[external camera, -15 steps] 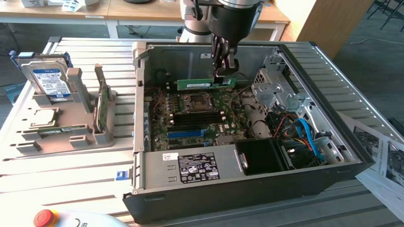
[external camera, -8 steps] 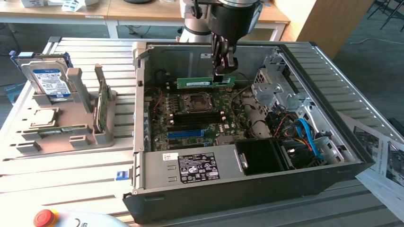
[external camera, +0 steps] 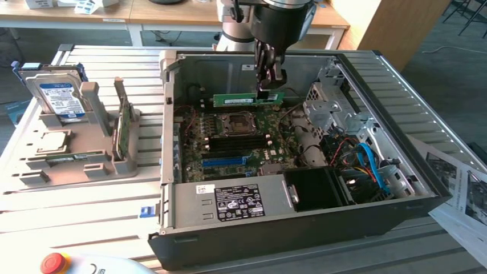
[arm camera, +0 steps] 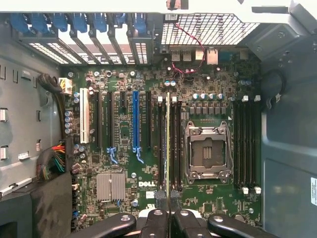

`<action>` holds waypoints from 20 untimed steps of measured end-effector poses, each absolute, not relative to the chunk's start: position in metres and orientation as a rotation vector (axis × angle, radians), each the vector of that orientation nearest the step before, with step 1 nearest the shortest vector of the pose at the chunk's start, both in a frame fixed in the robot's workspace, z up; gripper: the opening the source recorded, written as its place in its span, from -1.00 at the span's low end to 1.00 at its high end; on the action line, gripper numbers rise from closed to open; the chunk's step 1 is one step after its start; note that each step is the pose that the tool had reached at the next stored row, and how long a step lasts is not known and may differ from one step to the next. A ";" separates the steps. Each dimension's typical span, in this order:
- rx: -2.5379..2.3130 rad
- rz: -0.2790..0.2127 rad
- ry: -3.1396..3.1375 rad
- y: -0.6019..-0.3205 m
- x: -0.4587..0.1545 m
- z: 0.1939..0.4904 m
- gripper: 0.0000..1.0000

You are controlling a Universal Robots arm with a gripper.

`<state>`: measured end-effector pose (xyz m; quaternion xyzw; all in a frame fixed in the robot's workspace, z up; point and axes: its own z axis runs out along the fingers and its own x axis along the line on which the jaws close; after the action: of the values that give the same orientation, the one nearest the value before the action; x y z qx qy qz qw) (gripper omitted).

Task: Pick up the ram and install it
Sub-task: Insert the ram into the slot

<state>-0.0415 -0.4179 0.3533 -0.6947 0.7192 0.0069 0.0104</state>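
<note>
Claw point(external camera: 268, 85) closed, pinching ram point(external camera: 240, 99) near one end of its upper edge. Ram: long, narrow, thin green board with a small white label on the face and dark chips alongside. Held level, standing on its long edge, reaching out from claw toward the exterior view's left. Located just below claw, inside open computer case point(external camera: 304, 228), over motherboard point(external camera: 228, 149) and memory slots between CPU socket point(external camera: 234, 123) and long blue slot. Contact with board: cannot tell.

Wrist view: ram seen edge-on, a thin pale line running out from between the fingertips point(arm camera: 159, 195), lined up along black memory slots point(arm camera: 161, 144), between CPU socket and long blue slot point(arm camera: 135, 119).

Well apart from claw, outside case: grey holder point(external camera: 80, 165) with hard drive point(external camera: 57, 97), on slatted desk point(external camera: 76, 211).
</note>
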 end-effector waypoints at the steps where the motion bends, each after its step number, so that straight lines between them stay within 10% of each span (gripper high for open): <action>1: -2.168 0.022 2.245 -0.418 -0.042 0.353 -0.76; 20: -2.167 0.022 2.246 -0.418 -0.042 0.335 -0.76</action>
<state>-0.0422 -0.4180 0.3348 -0.6943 0.7196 0.0069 0.0103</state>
